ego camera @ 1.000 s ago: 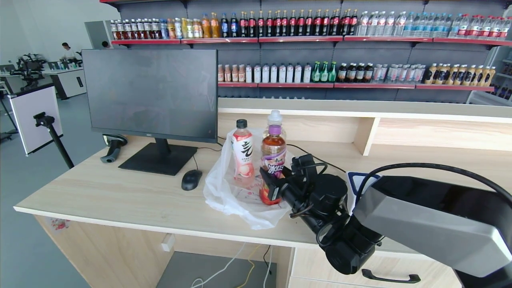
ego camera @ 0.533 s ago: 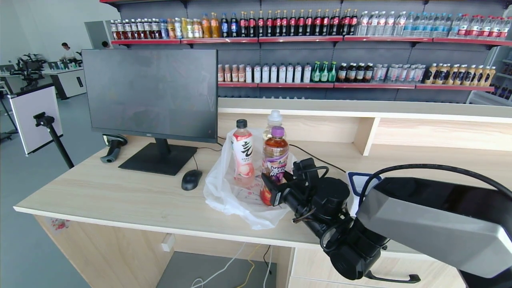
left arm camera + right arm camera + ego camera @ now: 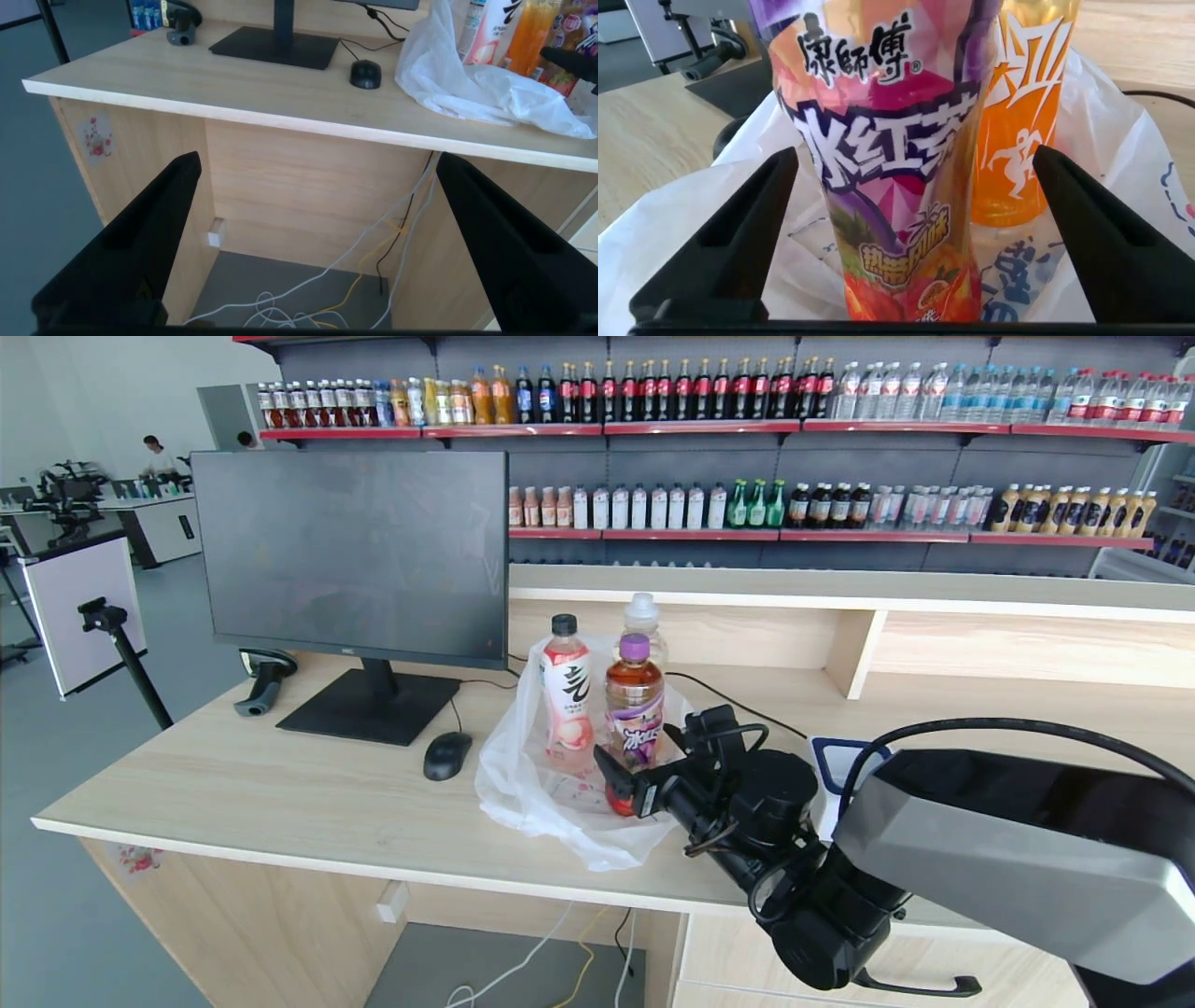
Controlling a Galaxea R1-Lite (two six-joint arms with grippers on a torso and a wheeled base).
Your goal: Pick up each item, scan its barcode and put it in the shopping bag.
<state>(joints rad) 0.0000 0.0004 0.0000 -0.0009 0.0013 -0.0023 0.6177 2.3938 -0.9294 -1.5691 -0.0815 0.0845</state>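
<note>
A purple-capped red tea bottle (image 3: 635,705) stands upright inside the white plastic shopping bag (image 3: 523,793) on the wooden counter (image 3: 280,793). My right gripper (image 3: 635,756) is at its lower half, open, with one finger on each side. In the right wrist view the bottle (image 3: 887,187) sits between the spread fingers (image 3: 738,243), with an orange bottle (image 3: 1022,112) behind it in the bag (image 3: 719,224). A pink-and-white bottle (image 3: 567,695) and a white-capped bottle (image 3: 640,613) also stand in the bag. My left gripper (image 3: 313,252) hangs open and empty below the counter's front edge.
A monitor (image 3: 355,555) and a mouse (image 3: 447,754) are left of the bag. A handheld scanner (image 3: 266,681) rests by the monitor's left side. A blue-edged pad (image 3: 836,756) lies to the right. A raised shelf ledge (image 3: 840,588) runs behind.
The red tea bottle went from tilted to upright and shifted slightly left in the bag. My right gripper opened and stayed almost in place.
</note>
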